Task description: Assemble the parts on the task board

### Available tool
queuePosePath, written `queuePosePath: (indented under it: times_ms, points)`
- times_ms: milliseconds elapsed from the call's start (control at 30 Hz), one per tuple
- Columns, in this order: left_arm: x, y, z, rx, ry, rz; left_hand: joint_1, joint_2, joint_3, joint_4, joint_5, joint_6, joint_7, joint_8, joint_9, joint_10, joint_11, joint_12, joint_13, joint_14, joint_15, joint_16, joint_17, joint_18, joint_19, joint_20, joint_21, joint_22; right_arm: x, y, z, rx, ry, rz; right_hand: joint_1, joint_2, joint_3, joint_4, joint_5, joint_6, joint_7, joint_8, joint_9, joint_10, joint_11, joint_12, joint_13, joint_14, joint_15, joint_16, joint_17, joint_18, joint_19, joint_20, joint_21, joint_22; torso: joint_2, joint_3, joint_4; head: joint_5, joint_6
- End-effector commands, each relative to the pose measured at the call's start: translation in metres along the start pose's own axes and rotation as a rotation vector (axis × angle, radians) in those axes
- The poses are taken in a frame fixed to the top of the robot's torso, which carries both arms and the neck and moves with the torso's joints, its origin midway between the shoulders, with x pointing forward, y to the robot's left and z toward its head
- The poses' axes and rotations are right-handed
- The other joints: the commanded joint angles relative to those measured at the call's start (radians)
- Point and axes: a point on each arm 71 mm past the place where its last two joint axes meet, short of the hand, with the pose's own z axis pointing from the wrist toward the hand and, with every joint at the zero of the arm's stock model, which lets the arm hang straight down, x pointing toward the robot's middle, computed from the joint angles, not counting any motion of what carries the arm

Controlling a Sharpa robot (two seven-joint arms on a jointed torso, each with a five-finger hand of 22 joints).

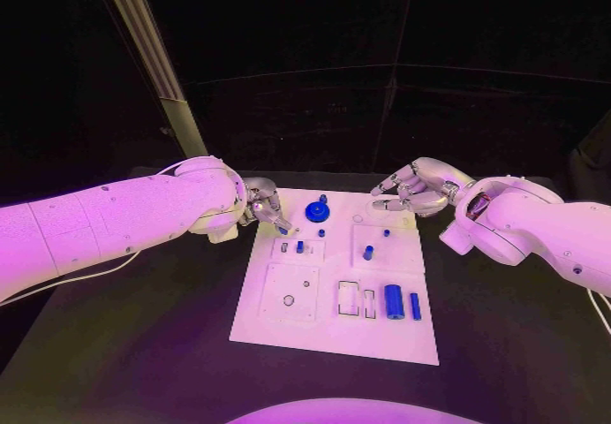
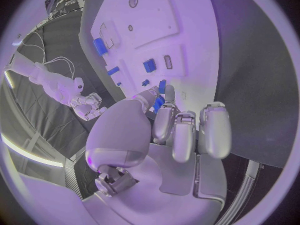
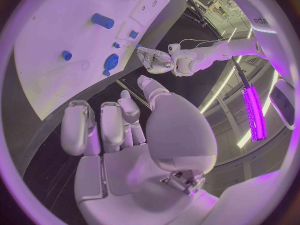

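The white task board (image 1: 334, 331) lies in the middle of the table. A round blue knob (image 1: 317, 210) stands near its far edge. Small blue pegs (image 1: 300, 247) stand behind the middle, and a blue cylinder (image 1: 395, 301) and a thin blue bar (image 1: 415, 306) lie at the near right. My left hand (image 1: 267, 210) hovers at the board's far left corner, just left of the knob, and holds a small blue peg. Its bent fingers (image 2: 184, 132) pinch it against the thumb. My right hand (image 1: 409, 193) hovers over the far right corner, with nothing in it (image 3: 125, 130).
Black table (image 1: 140, 353) surrounds the board on all sides. Several recesses (image 1: 346, 298) show in the board's near half. A slanted pole (image 1: 163, 79) rises behind the left arm. In the right wrist view the left hand (image 3: 153, 60) sits beyond the knob (image 3: 111, 62).
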Motion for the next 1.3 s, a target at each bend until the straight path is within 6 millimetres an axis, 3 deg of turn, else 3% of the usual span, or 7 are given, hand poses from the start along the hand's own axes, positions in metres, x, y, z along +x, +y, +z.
queuePosePath:
  times_ms: [33, 133, 467, 800, 1300]
  points:
    - [0.002, -0.001, -0.004, 0.015, -0.061, 0.007, 0.008, 0.021, 0.133, -0.139, 0.005, 0.013, -0.007, 0.004, 0.05, 0.053, -0.003, 0.006, 0.191, 0.095, -0.003, 0.003, 0.219, -0.009, 0.009, 0.0, 0.005, 0.07, 0.0, 0.001, 0.0, -0.011, 0.005, 0.001, -0.009, 0.002, 0.005, 0.001, 0.004, -0.001, 0.001, 0.002, 0.0, -0.006, -0.003, -0.005, -0.001, 0.014, -0.001, -0.004, 0.002, 0.015, -0.007, 0.002, -0.003, -0.001, 0.0, -0.0008, 0.003, 0.002, -0.001]
    - [0.007, 0.002, -0.005, 0.011, -0.063, 0.009, 0.008, 0.021, 0.133, -0.139, 0.005, 0.013, -0.007, 0.004, 0.05, 0.053, -0.003, 0.006, 0.191, 0.095, -0.003, 0.003, 0.219, -0.009, 0.009, 0.0, 0.005, 0.07, -0.001, 0.001, 0.0, -0.011, 0.005, 0.001, -0.009, 0.002, 0.005, 0.001, 0.004, -0.001, 0.001, 0.002, 0.0, -0.006, -0.003, -0.005, -0.001, 0.014, -0.001, -0.004, 0.002, 0.015, -0.007, 0.002, -0.003, -0.001, 0.001, -0.0013, 0.005, 0.001, -0.002]
    - [0.018, 0.005, -0.006, 0.009, -0.088, 0.062, 0.004, 0.02, 0.135, -0.143, 0.004, 0.016, -0.008, 0.005, 0.053, 0.054, -0.003, 0.004, 0.19, 0.095, -0.004, 0.004, 0.22, -0.009, 0.012, -0.001, 0.007, 0.073, -0.001, 0.001, 0.0, -0.011, 0.005, 0.001, -0.009, 0.002, 0.005, 0.001, 0.004, -0.001, 0.001, 0.002, 0.0, -0.006, -0.003, -0.005, -0.001, 0.014, -0.001, -0.004, 0.002, 0.015, -0.007, 0.002, -0.003, -0.001, 0.001, -0.0004, -0.0002, 0.007, -0.007]
    - [0.025, 0.003, -0.004, 0.01, -0.065, 0.077, 0.004, 0.02, 0.135, -0.143, 0.004, 0.016, -0.008, 0.005, 0.053, 0.054, -0.003, 0.004, 0.19, 0.095, -0.004, 0.004, 0.22, -0.009, 0.012, -0.001, 0.007, 0.073, -0.001, 0.001, 0.0, -0.011, 0.005, 0.001, -0.009, 0.002, 0.005, 0.001, 0.004, -0.001, 0.001, 0.002, 0.0, -0.006, -0.003, -0.005, -0.001, 0.014, -0.001, -0.004, 0.002, 0.015, -0.007, 0.002, -0.003, -0.001, 0.001, -0.0007, 0.0028, 0.005, -0.011]
    - [0.032, 0.005, -0.003, -0.009, -0.01, 0.101, 0.001, 0.019, 0.136, -0.145, 0.004, 0.017, -0.008, 0.006, 0.055, 0.054, -0.003, -0.001, 0.189, 0.095, -0.005, 0.003, 0.218, -0.009, 0.01, -0.002, 0.005, 0.071, -0.001, 0.0, 0.0, -0.011, 0.006, 0.001, -0.011, 0.002, 0.007, 0.002, 0.005, 0.0, 0.001, 0.002, 0.001, -0.006, -0.003, -0.005, -0.001, 0.014, -0.001, -0.005, 0.001, 0.016, -0.007, 0.002, -0.004, -0.002, 0.001, -0.0007, 0.0019, 0.004, -0.013]
